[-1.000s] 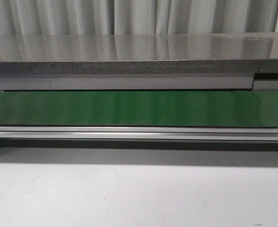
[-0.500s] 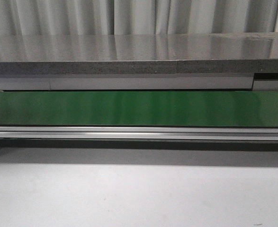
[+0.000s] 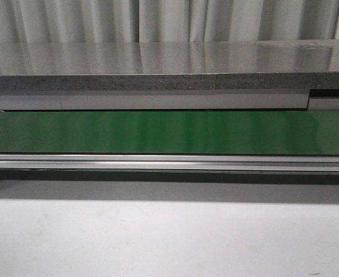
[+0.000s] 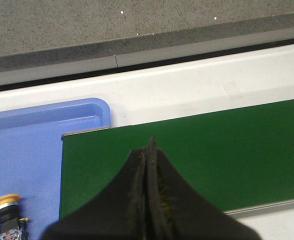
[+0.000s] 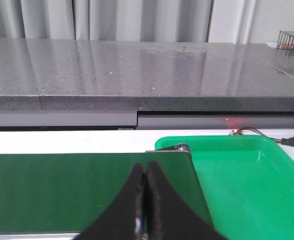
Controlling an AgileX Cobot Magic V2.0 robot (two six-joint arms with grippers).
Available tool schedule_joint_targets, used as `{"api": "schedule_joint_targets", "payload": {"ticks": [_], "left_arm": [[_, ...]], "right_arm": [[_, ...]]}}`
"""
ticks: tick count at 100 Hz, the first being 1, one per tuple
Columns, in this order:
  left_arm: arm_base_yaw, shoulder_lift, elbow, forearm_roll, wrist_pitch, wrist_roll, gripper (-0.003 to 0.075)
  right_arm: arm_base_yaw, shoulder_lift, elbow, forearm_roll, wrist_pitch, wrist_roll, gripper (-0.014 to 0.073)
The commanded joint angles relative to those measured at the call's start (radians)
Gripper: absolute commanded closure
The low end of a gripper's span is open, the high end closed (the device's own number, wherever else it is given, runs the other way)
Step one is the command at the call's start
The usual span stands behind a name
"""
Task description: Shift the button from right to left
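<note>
The button (image 4: 7, 215), with a yellow-orange cap and a black body bearing red and white marks, lies in the blue tray (image 4: 31, 165) beside the end of the green belt (image 4: 212, 155). It shows only in the left wrist view. My left gripper (image 4: 150, 145) is shut and empty, held above the belt near the tray, apart from the button. My right gripper (image 5: 145, 170) is shut and empty above the other end of the belt (image 5: 61, 190), next to the green tray (image 5: 247, 185). Neither gripper shows in the front view.
The green belt (image 3: 169, 131) runs across the front view behind a metal rail (image 3: 169, 163). A grey stone counter (image 3: 169, 63) lies behind it. A red light and wires (image 5: 267, 136) sit past the green tray. A wire cage (image 5: 292, 40) stands far off.
</note>
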Motion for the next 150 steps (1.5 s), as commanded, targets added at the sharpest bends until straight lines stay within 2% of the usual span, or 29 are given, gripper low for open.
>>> {"api": "schedule_joint_targets", "payload": {"ticks": [1,32,50,86,98,125,136,150], "left_arm": [[-0.009,-0.088,0.035,-0.023,-0.102,-0.002,0.0741],[-0.007,-0.338,0.255,-0.025,-0.174,-0.002,0.0741],[-0.007,-0.448,0.357,-0.086,-0.177,-0.002,0.0741],[-0.007,-0.667,0.493,-0.093,-0.206,-0.002,0.0741],[-0.007,-0.715,0.549,-0.115,-0.26,-0.006,0.0741],[-0.007,-0.822,0.746,0.078,-0.533,-0.19,0.0741],[-0.007,-0.867,0.832,0.09,-0.631,-0.19,0.0741],[-0.007,-0.934,0.934,0.1,-0.675,-0.213,0.0741]], "right_arm": [[0.0,0.008,-0.027,-0.014,-0.072,-0.003,0.0659],[0.0,0.008,-0.027,-0.014,-0.072,-0.003,0.0659],[0.0,0.008,-0.027,-0.014,-0.072,-0.003,0.0659],[0.0,0.008,-0.027,-0.014,-0.072,-0.003,0.0659],[0.0,0.008,-0.027,-0.014,-0.072,-0.003,0.0659],[0.0,0.008,-0.027,-0.014,-0.072,-0.003,0.0659],[-0.001,0.008,-0.027,-0.014,-0.073,-0.003,0.0659],[-0.001,0.008,-0.027,-0.014,-0.073,-0.003,0.0659]]}}
